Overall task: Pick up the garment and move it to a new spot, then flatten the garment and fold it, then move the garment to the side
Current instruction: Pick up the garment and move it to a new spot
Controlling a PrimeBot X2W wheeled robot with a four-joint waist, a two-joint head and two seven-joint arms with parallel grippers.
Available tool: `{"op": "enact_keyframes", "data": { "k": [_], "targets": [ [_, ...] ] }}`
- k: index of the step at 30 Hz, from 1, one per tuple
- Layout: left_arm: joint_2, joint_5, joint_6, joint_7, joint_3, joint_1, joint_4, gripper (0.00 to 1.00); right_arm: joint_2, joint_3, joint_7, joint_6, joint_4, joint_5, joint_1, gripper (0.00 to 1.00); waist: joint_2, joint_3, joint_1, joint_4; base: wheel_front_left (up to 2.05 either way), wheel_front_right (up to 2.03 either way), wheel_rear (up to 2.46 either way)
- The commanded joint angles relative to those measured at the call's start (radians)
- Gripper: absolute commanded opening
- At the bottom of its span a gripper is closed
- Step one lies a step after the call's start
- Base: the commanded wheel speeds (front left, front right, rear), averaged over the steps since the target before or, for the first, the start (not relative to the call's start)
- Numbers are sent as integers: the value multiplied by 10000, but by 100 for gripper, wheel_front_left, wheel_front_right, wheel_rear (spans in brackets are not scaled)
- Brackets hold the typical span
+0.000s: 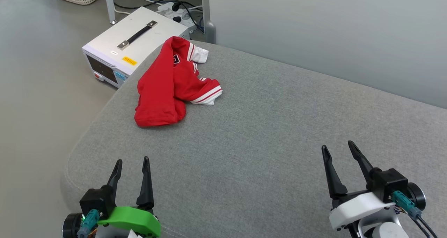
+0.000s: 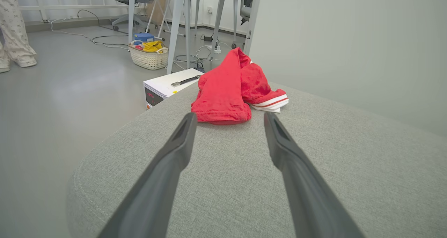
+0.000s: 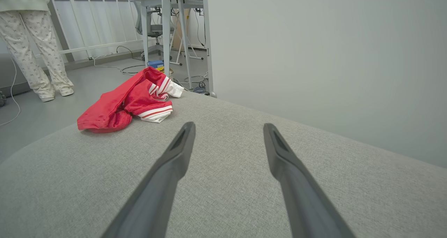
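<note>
The garment (image 1: 167, 88), a red jersey with white cuffs and striped trim, lies crumpled in a heap near the far left edge of the grey cushioned surface (image 1: 265, 133). My left gripper (image 1: 132, 160) stands open at the near left, well short of the garment, with nothing between its fingers. My right gripper (image 1: 338, 147) is open at the near right, far from the cloth. Along the left wrist view the garment (image 2: 227, 88) sits straight ahead beyond the fingertips (image 2: 188, 119). From the right wrist the garment (image 3: 129, 102) lies ahead to the left.
A white box with a black handle (image 1: 129, 46) stands on the floor just beyond the surface's left edge. A pale partition wall (image 1: 331, 32) runs along the far right. A basket (image 2: 148, 54), cables and table legs lie farther back. A person's legs (image 3: 38, 56) stand on the floor.
</note>
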Motion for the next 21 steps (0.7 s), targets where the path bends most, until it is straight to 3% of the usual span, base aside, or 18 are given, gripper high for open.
{"op": "enact_keyframes", "data": {
  "k": [1, 11, 17, 21],
  "targets": [
    [-53, -50, -66, -57, -18, 46, 20, 100, -26, -11, -74, -9, 20, 59, -181, 100, 0, 22, 0, 42, 0, 0, 0],
    [-53, -48, -28, -57, 6, 34, 42, 100, -26, -28, -74, -9, -84, -17, -263, 100, 0, 321, 0, -178, 0, 0, 0],
    [-19, -226, -258, -57, -100, -553, 1016, 100, -26, 12, -74, -9, -243, -332, -543, 100, 0, 1112, 0, -509, 0, 0, 0],
    [313, -457, -499, 53, -162, -1574, 1811, 100, -26, -46, -74, -9, -482, -650, -936, 100, 0, 1961, 0, -867, 0, 0, 0]
  ]
}}
